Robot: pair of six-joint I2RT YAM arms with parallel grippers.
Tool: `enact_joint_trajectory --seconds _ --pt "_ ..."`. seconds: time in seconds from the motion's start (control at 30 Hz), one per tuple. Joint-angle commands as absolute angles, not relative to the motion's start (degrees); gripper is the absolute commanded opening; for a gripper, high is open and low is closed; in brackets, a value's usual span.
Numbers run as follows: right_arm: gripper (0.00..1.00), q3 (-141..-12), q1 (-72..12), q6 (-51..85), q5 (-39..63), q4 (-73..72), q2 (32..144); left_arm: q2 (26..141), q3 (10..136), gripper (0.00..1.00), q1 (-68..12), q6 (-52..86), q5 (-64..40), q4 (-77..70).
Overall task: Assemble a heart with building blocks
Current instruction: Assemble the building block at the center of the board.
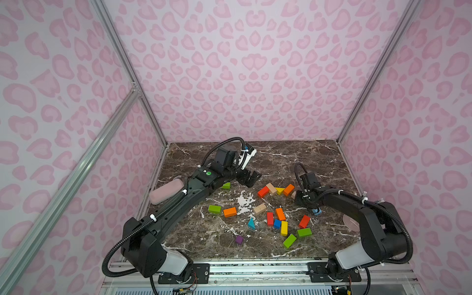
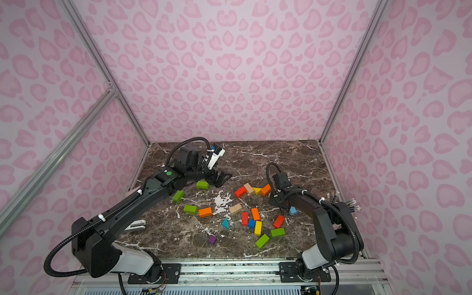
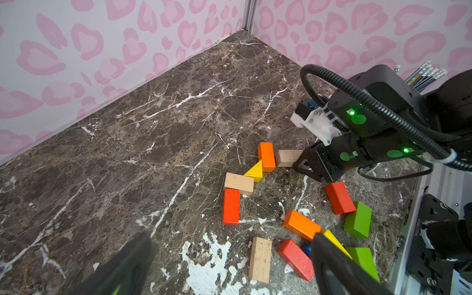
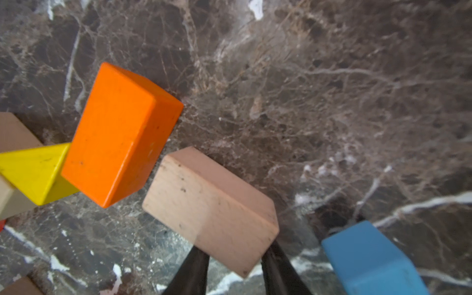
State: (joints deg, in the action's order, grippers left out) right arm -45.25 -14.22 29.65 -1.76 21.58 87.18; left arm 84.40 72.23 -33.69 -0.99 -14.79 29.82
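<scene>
Hovering left: left gripper (image 1: 251,180), jaws spread wide, empty, above counter (image 1: 293,153), well apart from the arc. Centre: red brick (image 1: 263,191), yellow wedge (image 4: 33,173), orange brick (image 4: 120,135) in a curved row. Right: plain wood brick (image 4: 209,201) just beside orange brick, thin gap, long axis pointing from right gripper (image 4: 236,247) toward the row. Right gripper pinches its near end and is the nearer arm. Building blocks visible: five green, three orange, three red, three plain, two yellow, three blue or teal, one purple.

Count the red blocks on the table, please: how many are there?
3: one red block at the back, touching a plain wood brick; another beside the blue cube; a third near a green brick. More may be hidden.
</scene>
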Motion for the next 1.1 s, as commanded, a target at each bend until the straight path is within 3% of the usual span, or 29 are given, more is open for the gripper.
enact_joint_trajectory --seconds 0.0,0.23,0.43,1.07 --pt "0.39 -46.51 -13.8 28.58 -2.17 20.83 87.78 84.72 72.29 0.99 -33.57 -1.05 -14.98 28.35" --pt "0.4 -47.2 -12.99 28.32 -1.33 20.31 88.46 84.99 72.39 0.99 -33.57 -1.05 -14.94 28.41" --pt "0.5 -46.85 -12.78 28.36 -0.09 19.11 88.68 85.12 72.42 0.99 -33.57 -1.08 -15.0 28.45" --pt "0.52 -49.21 -11.87 28.78 0.62 18.28 90.96 85.34 72.42 0.99 -33.57 -1.26 -15.12 28.69"
